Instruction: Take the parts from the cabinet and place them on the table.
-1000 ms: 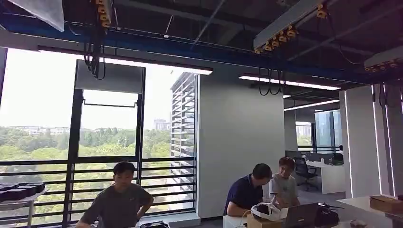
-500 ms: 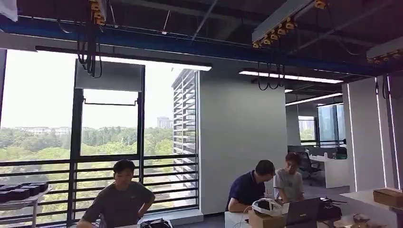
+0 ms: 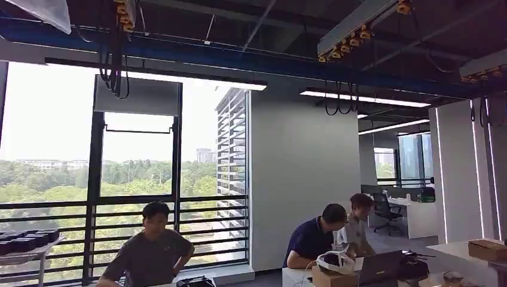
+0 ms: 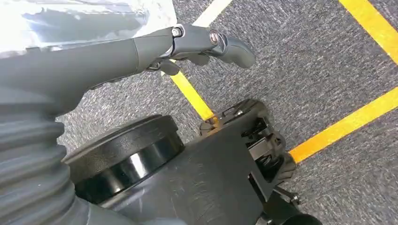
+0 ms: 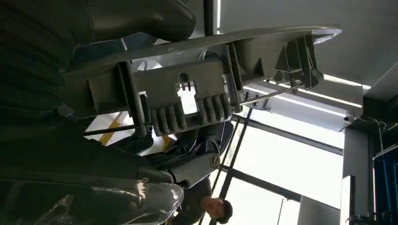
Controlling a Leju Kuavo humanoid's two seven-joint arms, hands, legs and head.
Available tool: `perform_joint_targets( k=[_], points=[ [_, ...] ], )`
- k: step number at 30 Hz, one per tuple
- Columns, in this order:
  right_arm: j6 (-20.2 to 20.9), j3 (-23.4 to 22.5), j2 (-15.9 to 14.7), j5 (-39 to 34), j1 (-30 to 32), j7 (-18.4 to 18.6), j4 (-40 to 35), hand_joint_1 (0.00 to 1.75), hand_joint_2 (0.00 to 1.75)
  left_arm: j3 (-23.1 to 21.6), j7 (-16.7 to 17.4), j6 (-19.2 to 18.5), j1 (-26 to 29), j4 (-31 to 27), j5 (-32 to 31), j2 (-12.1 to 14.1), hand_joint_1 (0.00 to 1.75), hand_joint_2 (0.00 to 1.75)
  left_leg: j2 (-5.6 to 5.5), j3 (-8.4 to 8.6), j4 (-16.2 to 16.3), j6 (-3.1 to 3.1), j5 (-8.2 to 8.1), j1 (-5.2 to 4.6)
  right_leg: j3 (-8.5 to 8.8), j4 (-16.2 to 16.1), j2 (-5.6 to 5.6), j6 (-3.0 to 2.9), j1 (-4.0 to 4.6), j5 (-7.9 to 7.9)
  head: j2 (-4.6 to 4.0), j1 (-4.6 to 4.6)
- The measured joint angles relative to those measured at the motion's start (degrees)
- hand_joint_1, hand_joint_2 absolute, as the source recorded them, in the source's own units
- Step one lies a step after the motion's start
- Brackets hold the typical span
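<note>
- Your right hand (image 5: 141,154) is clamped on a long grey moulded part (image 5: 197,89) with ribs and clip slots; the thumb lies across one side and the darker fingers curl behind it, so the part stands out past the hand toward the ceiling.
- A clear plastic bag (image 5: 117,201) lies crumpled by the right wrist, probably the part's wrapping, which may make the grip slippery.
- In the head view a pale corner (image 3: 45,12) shows at the upper left edge. It may be more of that wrapping, though I cannot tell.
- Your left hand (image 4: 187,44) hangs at your side over the grey carpet (image 4: 305,61) with yellow floor lines (image 4: 347,124). Its fingers are curled inward with a sheet of clear plastic (image 4: 84,21) just behind them; whether it pinches that sheet I cannot tell.
- Your head is tipped up toward the window (image 3: 137,179) and ceiling, so the cabinet and the surface you are bound for lie below your sight.
- A white table (image 3: 460,251) at the lower right edge carries a cardboard box (image 3: 487,248); it may be your goal, so look down first.
- People sit near: one person (image 3: 149,254) before the window, two more (image 3: 326,239) at a desk with a laptop (image 3: 379,269). Keep the long part's end well apart from them as you turn.
</note>
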Motion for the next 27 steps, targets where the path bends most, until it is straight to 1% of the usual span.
perform_joint_targets(
  k=[4, 19, 20, 21, 22, 23, 24, 25, 26, 27],
  points=[
    [0.3, 0.0, -0.1, -0.8, -1.5, 0.9, 0.0, 1.75, 1.75, 0.0, 0.2, -0.1, -0.1, 0.0, -0.1, 0.0, 0.00, 1.75, 0.00, 0.00, 0.0, 0.00, 0.00, 0.01, 0.00, 0.0, 0.00, 0.00, 0.01, 0.00, 0.00, 0.02],
    [0.4, 0.0, -0.5, -2.6, -4.1, 1.5, 0.7, 1.75, 1.75, 0.0, 0.3, -0.2, -0.3, 0.0, -0.3, 0.0, 0.00, 1.75, 0.00, 0.00, 0.0, 0.00, 0.00, 0.00, 0.01, 0.0, -0.01, 0.00, 0.01, 0.00, 0.00, 0.02],
    [0.4, 0.0, -0.5, -2.7, -4.1, 1.5, 0.8, 1.75, 1.75, 0.0, 0.4, -0.2, -0.3, 0.0, -0.3, 0.0, 0.00, 1.75, 0.00, -0.16, 0.6, 0.29, -0.35, -0.11, 0.09, -0.5, -0.04, 0.44, -0.50, 0.27, 0.00, 0.02],
    [0.3, 0.0, -0.5, -2.7, -4.2, 1.5, 0.8, 1.75, 1.75, 0.0, 0.4, -0.1, -0.3, 0.0, -0.3, 0.0, 0.00, 1.75, 0.01, -0.17, 0.3, 1.01, -0.22, -0.25, 0.20, -0.7, -0.11, 0.64, -0.48, 0.33, 0.00, 0.22],
    [0.3, 0.0, -0.5, -2.7, -4.3, 1.5, 0.7, 1.75, 1.75, 0.0, 0.4, -0.2, -0.4, 0.0, -0.3, 0.0, 0.00, 1.75, 0.02, 0.17, -0.4, 1.52, 0.11, -0.36, 0.59, -1.2, -0.10, 0.93, -0.37, 0.53, 0.00, 0.35],
    [0.3, -0.1, -0.6, -2.7, -4.3, 1.5, 0.7, 1.75, 1.75, 0.0, 0.5, -0.1, -0.5, 0.0, -0.3, 0.0, 0.00, 1.75, 0.07, 1.48, -2.4, 1.88, 1.01, 0.03, 1.22, -1.8, -0.07, 1.04, -0.09, 0.53, 0.00, 0.31],
    [0.3, 0.0, -0.7, -2.7, -4.4, 1.5, 0.8, 1.75, 1.75, 0.0, 0.4, -0.1, -0.5, 0.0, -0.4, -0.1, 0.00, 1.75, 0.12, 2.39, -3.8, 1.62, 1.55, 0.34, 1.10, -1.1, -0.14, 1.11, -0.16, 0.13, 0.00, 0.16],
    [0.2, 0.0, -0.8, -2.7, -4.5, 1.4, 0.8, 1.75, 1.75, 0.0, 0.4, -0.1, -0.6, 0.0, -0.5, -0.1, 0.00, 1.75, 0.11, 2.68, -4.2, 1.85, 1.74, 0.43, -0.42, 1.7, -0.08, 1.32, -0.16, -1.58, 0.00, 0.09],
    [0.2, 0.0, -0.9, -2.7, -4.5, 1.4, 0.8, 1.75, 1.75, 0.0, 0.4, -0.1, -0.6, 0.0, -0.5, -0.1, 0.00, 1.75, 0.11, 2.66, -4.2, 1.81, 1.72, 0.54, -2.86, 6.1, -0.05, 1.62, -0.27, -3.68, 0.00, -0.06],
    [0.2, 0.0, -0.9, -2.8, -4.4, 1.4, 0.9, 1.75, 1.75, 0.1, 0.4, -0.1, -0.5, 0.0, -0.6, -0.1, 0.00, 1.75, 0.11, 2.66, -4.1, 1.71, 1.51, 0.61, -5.45, 10.8, -0.06, 1.94, -0.43, -5.43, 0.00, -0.26]
  ],
)
